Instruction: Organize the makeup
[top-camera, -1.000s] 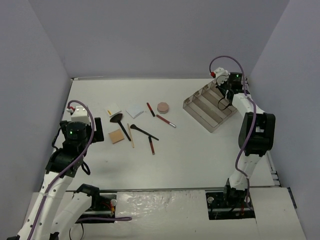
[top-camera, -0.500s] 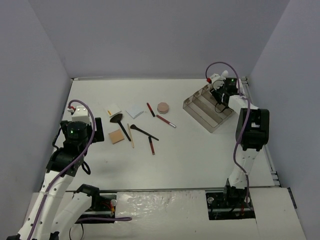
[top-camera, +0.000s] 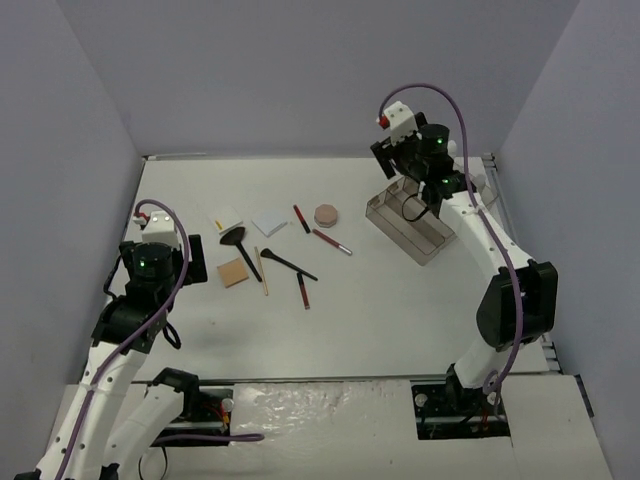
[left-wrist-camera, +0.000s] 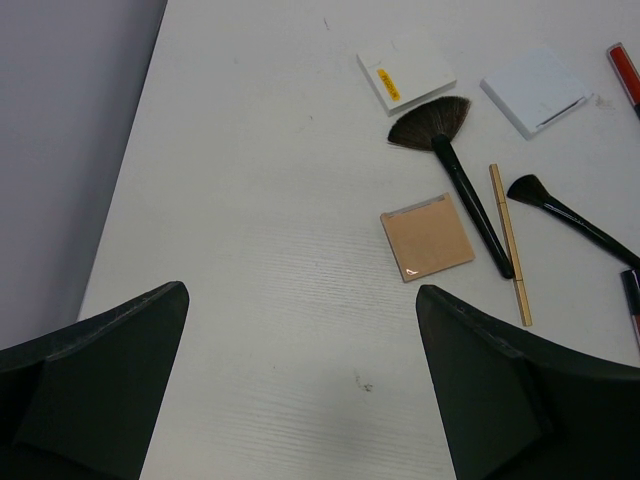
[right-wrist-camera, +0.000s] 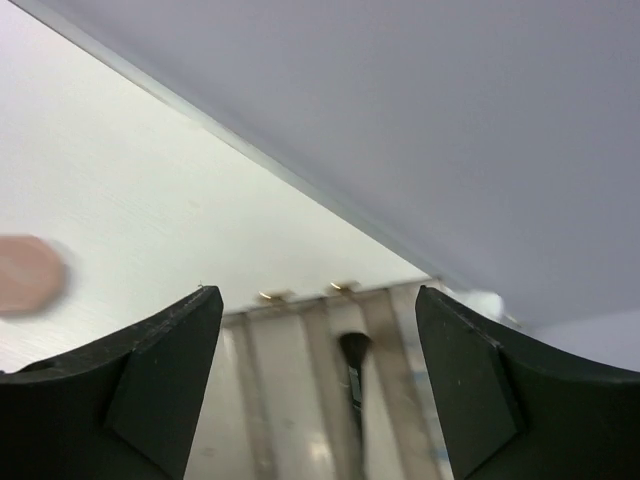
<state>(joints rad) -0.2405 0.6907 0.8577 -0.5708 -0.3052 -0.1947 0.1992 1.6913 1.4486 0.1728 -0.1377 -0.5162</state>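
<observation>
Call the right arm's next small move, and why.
Probably swing the right gripper left and down toward the pink compact. Its jaws stand open and empty above the tray, where a black brush already lies in a slot, and the compact looks like one of the closest loose pieces.
</observation>
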